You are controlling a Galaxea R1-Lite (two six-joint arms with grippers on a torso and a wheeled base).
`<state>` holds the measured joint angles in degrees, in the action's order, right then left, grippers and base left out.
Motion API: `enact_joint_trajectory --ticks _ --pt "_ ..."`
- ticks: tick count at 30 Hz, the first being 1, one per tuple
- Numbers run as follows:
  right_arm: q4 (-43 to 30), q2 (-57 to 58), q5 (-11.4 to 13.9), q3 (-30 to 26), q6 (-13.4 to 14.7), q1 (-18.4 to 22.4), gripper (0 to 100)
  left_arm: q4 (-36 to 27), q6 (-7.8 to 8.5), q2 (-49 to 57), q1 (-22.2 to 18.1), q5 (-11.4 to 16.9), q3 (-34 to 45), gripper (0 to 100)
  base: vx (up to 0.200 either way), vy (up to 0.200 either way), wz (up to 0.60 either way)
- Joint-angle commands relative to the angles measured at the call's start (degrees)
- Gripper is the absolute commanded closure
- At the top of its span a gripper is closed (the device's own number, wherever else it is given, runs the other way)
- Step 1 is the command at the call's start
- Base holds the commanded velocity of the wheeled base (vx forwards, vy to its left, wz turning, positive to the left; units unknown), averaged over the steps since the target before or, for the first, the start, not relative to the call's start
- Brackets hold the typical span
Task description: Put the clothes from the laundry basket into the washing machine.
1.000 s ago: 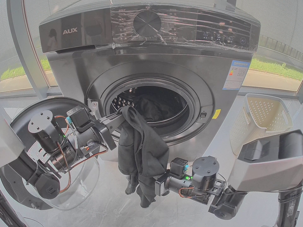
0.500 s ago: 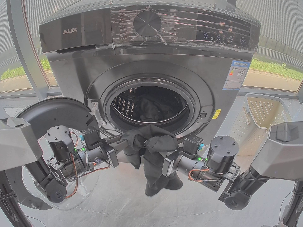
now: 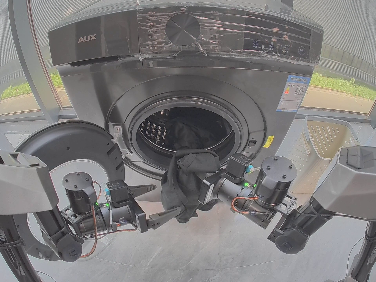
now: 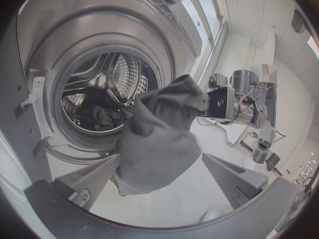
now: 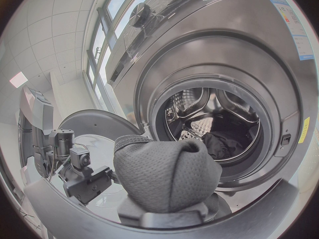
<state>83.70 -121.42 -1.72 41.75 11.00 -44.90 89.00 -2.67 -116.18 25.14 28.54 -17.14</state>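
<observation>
The dark garment point(image 3: 187, 179), hanging just in front of the washing machine point(image 3: 188, 75) opening, is being clamped by the right gripper point(image 3: 203, 188). The left gripper point(image 3: 167, 199) is being held wide apart, empty. The trailing cloth should be lifted over the rim.

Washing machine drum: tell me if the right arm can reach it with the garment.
Probably yes: the right gripper holds the garment just before the drum mouth, the door is swung aside, and the open left gripper sits lower, off the path.

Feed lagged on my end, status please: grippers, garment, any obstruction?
Left gripper open, empty. Right gripper shut on dark garment, hanging just outside the drum opening. Door open, nothing blocking.
</observation>
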Motion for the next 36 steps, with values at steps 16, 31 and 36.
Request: enact_joint_trajectory --ticks 16,31,36 --pt "0.1 0.3 0.0 0.0 0.0 -3.0 100 0.3 -0.58 -15.1 3.4 -2.6 -14.3 0 0.0 0.0 0.0" --pt "0.1 0.4 -0.1 0.0 0.0 -4.3 100 0.2 -0.85 -17.5 3.1 -6.0 -17.2 100 0.0 0.0 0.0" --pt "0.3 -0.1 -0.1 -0.1 0.1 -4.6 100 0.3 -1.02 -17.6 2.9 -6.6 -17.9 100 0.0 0.0 0.0"
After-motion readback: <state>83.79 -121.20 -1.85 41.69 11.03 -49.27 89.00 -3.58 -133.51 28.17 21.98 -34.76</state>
